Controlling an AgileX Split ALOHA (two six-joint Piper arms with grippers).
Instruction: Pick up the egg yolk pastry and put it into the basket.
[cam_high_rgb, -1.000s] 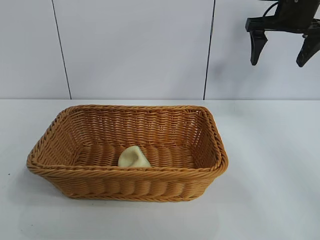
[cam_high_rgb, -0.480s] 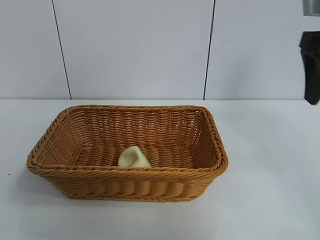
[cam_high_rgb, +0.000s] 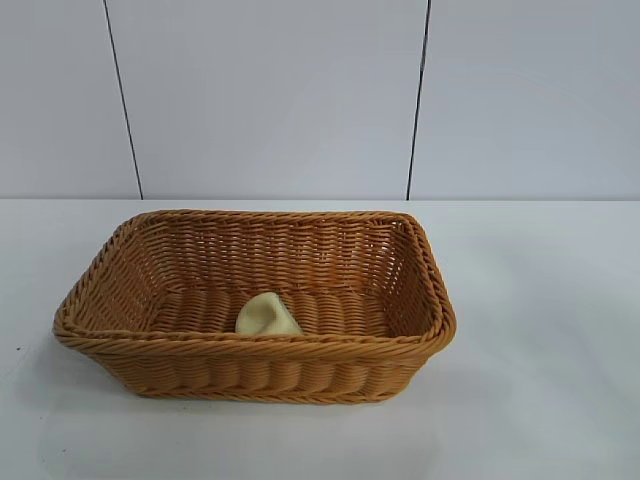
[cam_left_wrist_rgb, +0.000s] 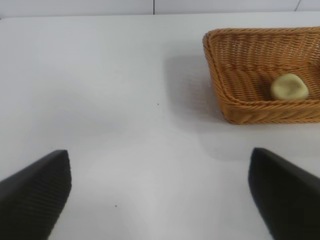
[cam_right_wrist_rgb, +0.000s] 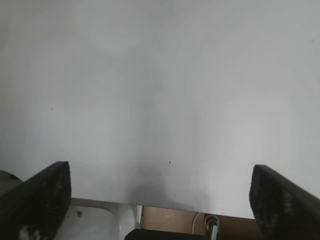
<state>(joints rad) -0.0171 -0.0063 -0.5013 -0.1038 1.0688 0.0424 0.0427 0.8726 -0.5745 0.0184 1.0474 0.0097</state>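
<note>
The egg yolk pastry (cam_high_rgb: 267, 316), a pale cream-yellow lump, lies on the floor of the orange-brown wicker basket (cam_high_rgb: 430, 280), close to its near wall. Both also show in the left wrist view, the pastry (cam_left_wrist_rgb: 289, 86) inside the basket (cam_left_wrist_rgb: 220, 75). My left gripper (cam_left_wrist_rgb: 160, 192) is open over bare table, well off to the side of the basket, with nothing between its fingers. Open and empty too is my right gripper (cam_right_wrist_rgb: 161, 197), which hangs over the table's edge, with neither basket nor pastry in its view. Neither gripper shows in the exterior view.
The basket stands on a white table (cam_high_rgb: 540, 350) in front of a white panelled wall (cam_high_rgb: 270, 100). Past the table's edge (cam_right_wrist_rgb: 200, 206) the right wrist view shows a white base and a cable.
The right gripper, high at the exterior view's upper right a second ago, has moved right and out of that view. Basket and pastry have not moved.
</note>
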